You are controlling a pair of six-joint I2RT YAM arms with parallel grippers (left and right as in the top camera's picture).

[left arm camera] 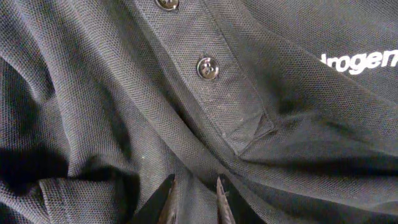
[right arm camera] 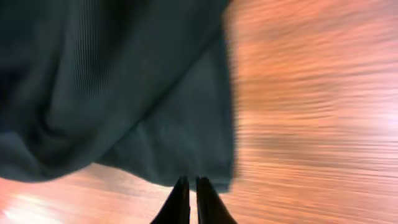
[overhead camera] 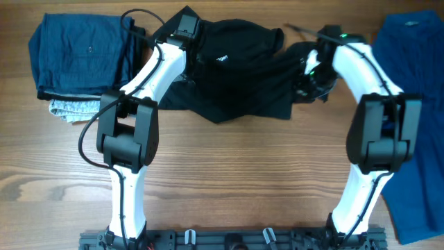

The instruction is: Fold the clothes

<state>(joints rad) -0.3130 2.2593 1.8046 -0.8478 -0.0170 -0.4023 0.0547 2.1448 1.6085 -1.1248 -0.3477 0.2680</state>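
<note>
The black polo shirt [overhead camera: 239, 69] lies crumpled at the back middle of the wooden table, its white chest lettering [overhead camera: 220, 60] facing up. My left gripper [overhead camera: 186, 29] is at its collar end. In the left wrist view the fingers [left arm camera: 196, 200] are part open over a fold of the shirt [left arm camera: 124, 93] just below the button placket [left arm camera: 208, 68]. My right gripper [overhead camera: 310, 69] is at the shirt's right edge. In the blurred right wrist view its fingers [right arm camera: 191, 186] are almost together on the shirt's hem [right arm camera: 186, 143]. The bright blue shirt [overhead camera: 413, 90] lies spread at the right.
A stack of folded dark blue garments [overhead camera: 83, 52] sits at the back left, with a pale patterned piece [overhead camera: 73, 107] sticking out beneath. Bare wood [overhead camera: 243, 173] covers the front half of the table. The arm bases stand at the front edge.
</note>
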